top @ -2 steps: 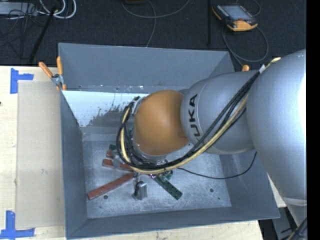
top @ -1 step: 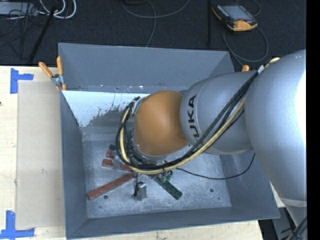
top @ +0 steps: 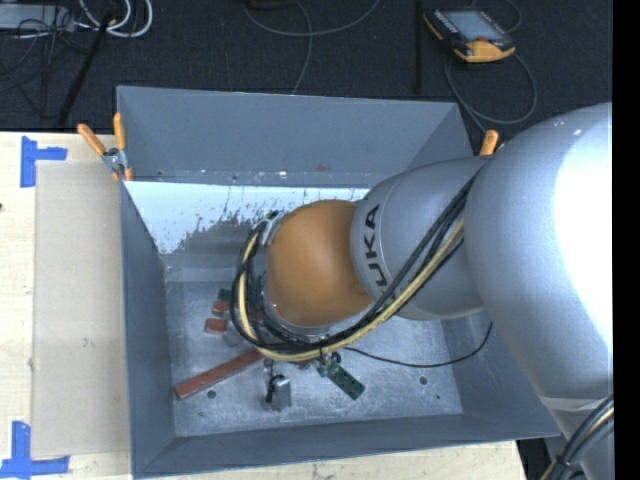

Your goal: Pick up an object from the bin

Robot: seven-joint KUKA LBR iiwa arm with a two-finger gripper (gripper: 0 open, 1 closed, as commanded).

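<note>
The arm (top: 520, 268) reaches into the grey bin (top: 290, 148) from the right. Its orange cover (top: 310, 263), ringed by black cables (top: 243, 298), hangs over the middle of the floor. Below the cover the pincer (top: 277, 392) points down at the front part of the floor, close to the metal; I cannot tell whether it is open or closed, nor whether it has hold of anything. Just to its left lies 1 long reddish-brown stick (top: 213, 377), slanting up toward the pincer. A small brown block (top: 217, 325) sits behind the stick, and a green piece (top: 346, 380) lies just right of the pincer
</note>
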